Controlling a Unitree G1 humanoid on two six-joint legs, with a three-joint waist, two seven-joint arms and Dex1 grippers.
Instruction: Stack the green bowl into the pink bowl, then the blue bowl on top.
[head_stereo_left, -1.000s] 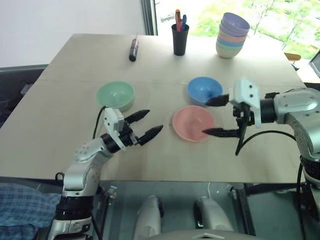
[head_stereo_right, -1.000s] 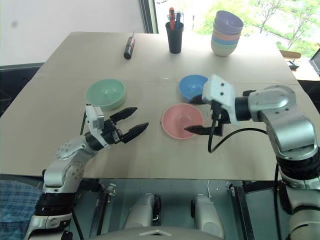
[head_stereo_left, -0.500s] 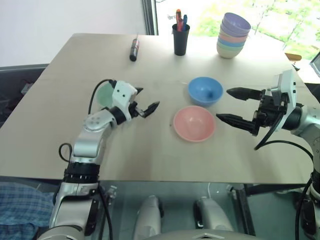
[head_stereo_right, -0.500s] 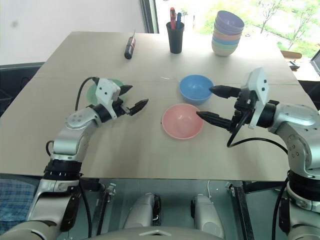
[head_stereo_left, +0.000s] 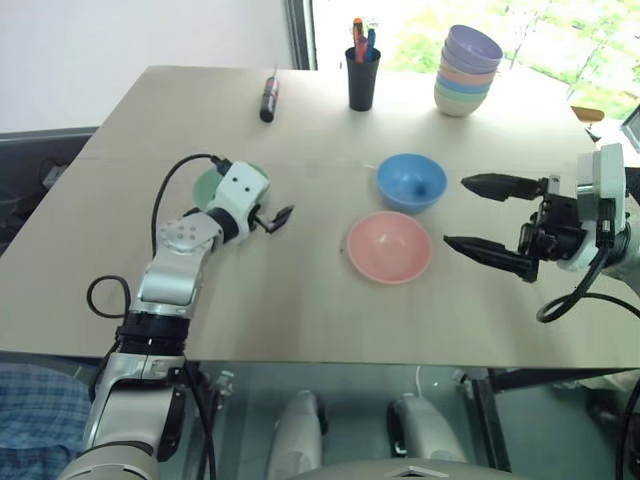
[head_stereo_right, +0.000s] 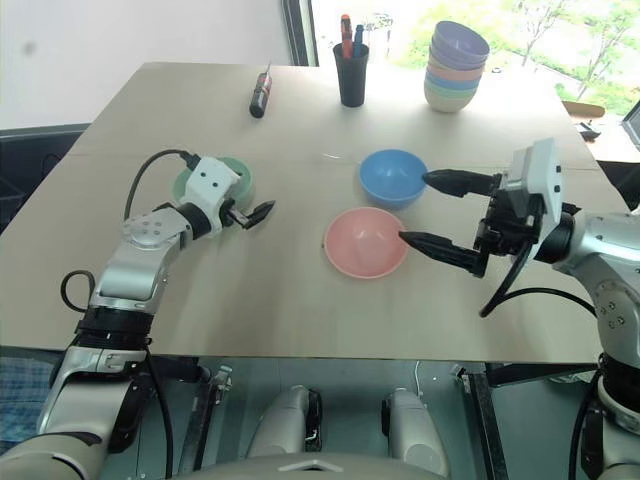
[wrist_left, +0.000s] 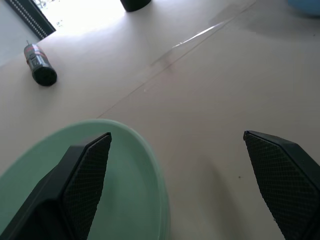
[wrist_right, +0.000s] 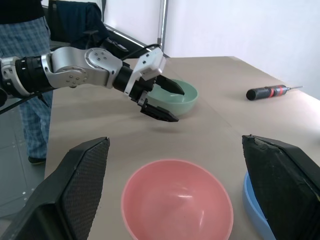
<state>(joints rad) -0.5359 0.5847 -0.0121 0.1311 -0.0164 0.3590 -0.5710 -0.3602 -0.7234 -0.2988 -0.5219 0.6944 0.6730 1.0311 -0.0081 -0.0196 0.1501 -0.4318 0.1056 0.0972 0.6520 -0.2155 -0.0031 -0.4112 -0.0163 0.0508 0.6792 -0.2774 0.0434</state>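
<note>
Left gripper (wrist_left: 175, 185) wide, empty, straddling green bowl (wrist_left: 125, 200) rim at table's left. Right gripper (head_stereo_left: 480, 215) wide, empty, right of pink bowl (head_stereo_left: 389, 246); blue bowl (head_stereo_left: 410, 181) just behind. Advice: lower 1 finger inside rim, pinch wall firmly, lift level, avoid sliding bowl.

On the surface (head_stereo_left: 300, 300), the pink bowl (head_stereo_left: 389, 246) sits near the middle, with the blue bowl (head_stereo_left: 411, 182) just beside it at one o'clock. The green bowl (head_stereo_left: 213, 184) lies well apart at ten o'clock, apparently under the left gripper (head_stereo_right: 246, 207). Farther back stand a cup of pens (head_stereo_left: 362, 70), a screwdriver (head_stereo_left: 268, 98) to its left and stacked bowls (head_stereo_left: 466, 70) to its right. The right gripper (head_stereo_left: 487, 216) hangs at three o'clock.
</note>
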